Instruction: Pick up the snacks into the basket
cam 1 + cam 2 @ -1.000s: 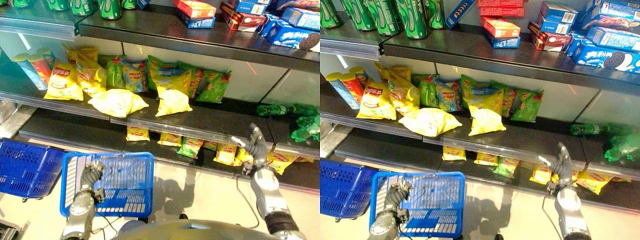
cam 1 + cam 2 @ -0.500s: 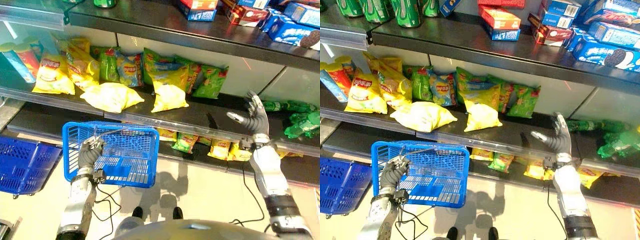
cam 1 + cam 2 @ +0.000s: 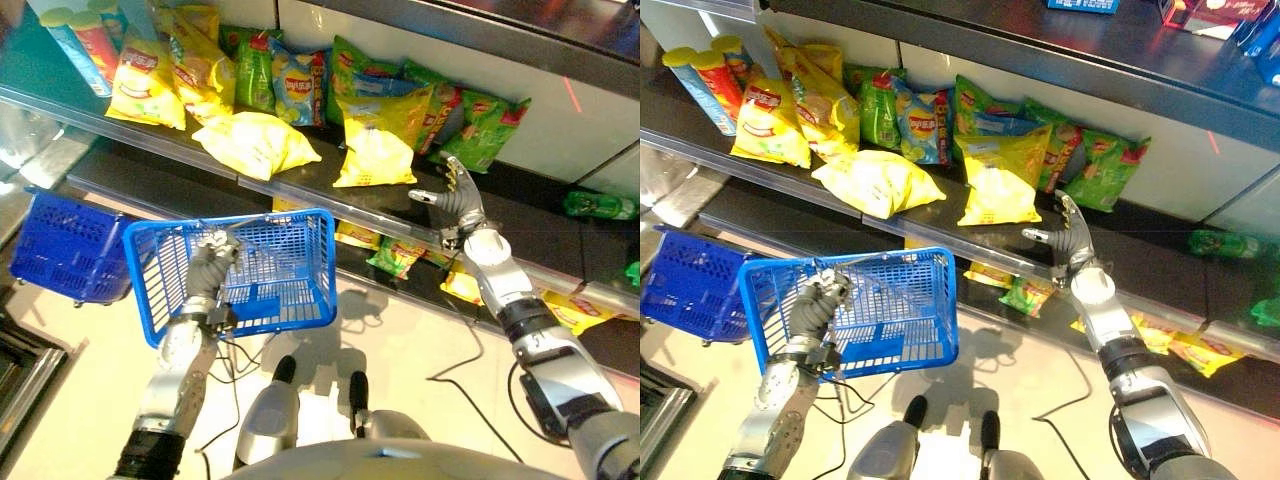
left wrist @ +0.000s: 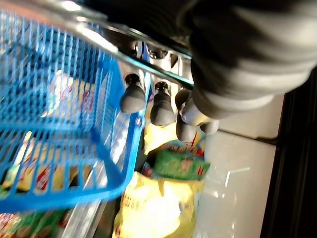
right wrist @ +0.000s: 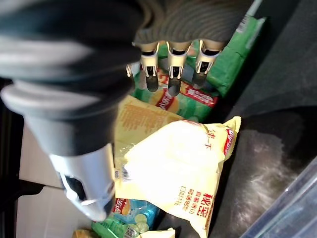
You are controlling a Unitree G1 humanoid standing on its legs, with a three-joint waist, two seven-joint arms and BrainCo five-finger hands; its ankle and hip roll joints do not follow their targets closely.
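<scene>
Shelf (image 3: 940, 225) at frame centre carries a yellow snack bag (image 3: 997, 183); right hand (image 3: 1068, 243) hovers beside it, fingers spread, empty. Left hand (image 3: 812, 312) fingers curl around the blue basket (image 3: 895, 310) handle, lower left.

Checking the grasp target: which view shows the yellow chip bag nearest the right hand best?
The right wrist view: the yellow chip bag lies large and unobstructed just past the open right hand. Both eye views show it whole but smaller on the shelf, beside the hand. The left wrist view shows yellow bags I cannot match.
</scene>
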